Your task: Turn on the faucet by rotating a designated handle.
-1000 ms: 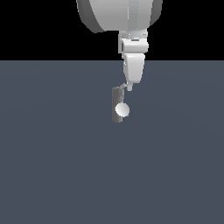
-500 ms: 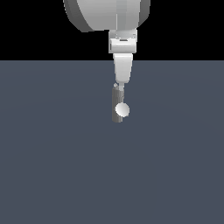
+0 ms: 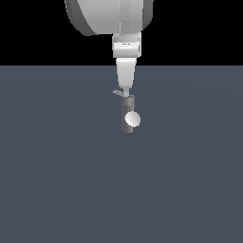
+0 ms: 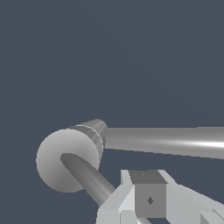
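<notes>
The faucet (image 3: 127,107) is a small dark grey upright post with a pale round ball (image 3: 132,119) on its front. The handle (image 3: 118,92), a thin light grey lever, sticks out from the post's top toward the exterior view's left. My gripper (image 3: 126,90) hangs straight down, its narrow tip at the post's top, touching or just beside the lever's root. No gap shows between the fingers and nothing is held. In the wrist view the post's round top sits close by, with the lever across it and a long grey bar running off sideways. The gripper (image 4: 148,199) is at the frame edge.
The faucet stands alone on a flat dark grey floor (image 3: 61,180) that stretches away on all sides. The large white arm link (image 3: 109,14) hangs above and behind the faucet.
My gripper has moved toward the exterior view's left, from beside the post to right over its top. The lever's end now pokes out on the left of the post.
</notes>
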Controlling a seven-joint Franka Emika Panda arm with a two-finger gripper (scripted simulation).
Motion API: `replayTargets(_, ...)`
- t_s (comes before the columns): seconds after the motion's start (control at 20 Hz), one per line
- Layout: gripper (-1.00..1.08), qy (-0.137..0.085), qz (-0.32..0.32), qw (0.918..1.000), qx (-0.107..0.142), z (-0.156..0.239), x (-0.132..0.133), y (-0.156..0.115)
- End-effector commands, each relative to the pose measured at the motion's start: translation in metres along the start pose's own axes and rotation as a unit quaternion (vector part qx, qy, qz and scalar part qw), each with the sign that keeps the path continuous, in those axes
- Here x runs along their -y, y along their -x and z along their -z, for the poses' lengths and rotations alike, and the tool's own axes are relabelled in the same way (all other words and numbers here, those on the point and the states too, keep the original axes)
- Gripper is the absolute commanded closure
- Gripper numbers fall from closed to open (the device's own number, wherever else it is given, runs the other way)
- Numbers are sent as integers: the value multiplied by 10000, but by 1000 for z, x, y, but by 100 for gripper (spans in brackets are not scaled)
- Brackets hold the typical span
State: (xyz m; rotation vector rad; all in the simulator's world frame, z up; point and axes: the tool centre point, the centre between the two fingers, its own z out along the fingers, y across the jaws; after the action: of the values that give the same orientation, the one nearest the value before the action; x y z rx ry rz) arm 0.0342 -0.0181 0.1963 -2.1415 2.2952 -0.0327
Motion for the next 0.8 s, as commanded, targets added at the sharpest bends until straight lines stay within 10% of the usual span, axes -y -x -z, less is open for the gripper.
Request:
replayTargets(0.0,108,40,306,9995,59,-10,4,49)
replayTargets(0.3,108,78,363,9993,65,-13,12,72)
replayTargets(0.35,108,1,-51,10000,-4,0,17,14)
replayTargets(0.75,108,24,70,10000,17,-5,37,34)
